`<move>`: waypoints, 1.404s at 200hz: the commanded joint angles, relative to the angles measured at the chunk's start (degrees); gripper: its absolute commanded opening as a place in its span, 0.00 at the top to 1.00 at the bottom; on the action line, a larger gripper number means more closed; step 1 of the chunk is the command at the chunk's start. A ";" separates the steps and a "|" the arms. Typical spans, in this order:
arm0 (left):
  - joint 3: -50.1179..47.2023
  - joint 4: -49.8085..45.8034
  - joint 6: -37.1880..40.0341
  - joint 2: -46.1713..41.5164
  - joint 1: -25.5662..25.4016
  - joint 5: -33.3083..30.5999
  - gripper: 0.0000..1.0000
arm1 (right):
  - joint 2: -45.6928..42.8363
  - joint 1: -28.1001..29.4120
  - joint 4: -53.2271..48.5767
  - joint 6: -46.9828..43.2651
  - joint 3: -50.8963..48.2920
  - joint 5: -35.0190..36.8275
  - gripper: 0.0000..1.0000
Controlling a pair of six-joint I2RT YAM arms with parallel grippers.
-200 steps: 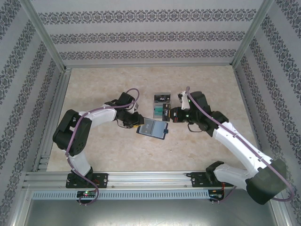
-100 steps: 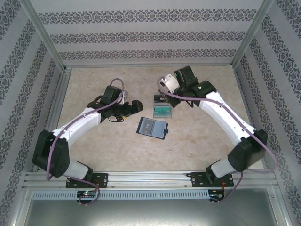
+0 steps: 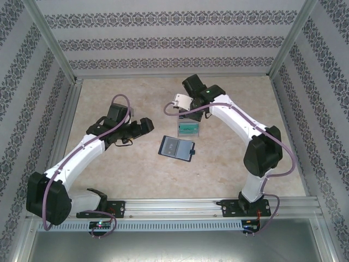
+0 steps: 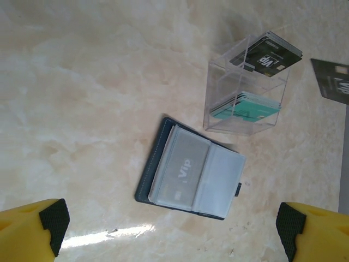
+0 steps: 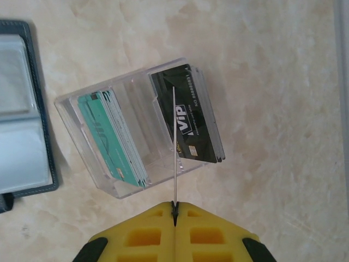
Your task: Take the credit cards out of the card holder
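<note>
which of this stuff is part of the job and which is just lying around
Job: slate-blue bifold card holder; silvery-grey card in its pocket; thin card pinched in right fingers; teal-green cards; black VIP cards; clear plastic box holding both stacks.
Lying about: beige marbled tabletop.

The card holder (image 3: 177, 148) lies open on the bench (image 3: 218, 164), one card (image 4: 182, 172) in its pocket. At its 1 o'clock, just beside, stands a box (image 3: 188, 129) with credit cards (image 5: 112, 136) in two compartments.
</note>
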 commanded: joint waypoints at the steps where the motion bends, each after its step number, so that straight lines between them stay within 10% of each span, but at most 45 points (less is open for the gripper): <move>1: -1.14 -3.08 0.05 -1.04 0.85 -1.66 0.01 | 1.90 1.34 0.22 -5.85 1.70 4.29 1.00; 281: -2.42 -4.43 0.56 -2.28 2.47 -0.65 0.01 | 10.76 0.50 7.65 -9.30 -1.23 6.23 1.00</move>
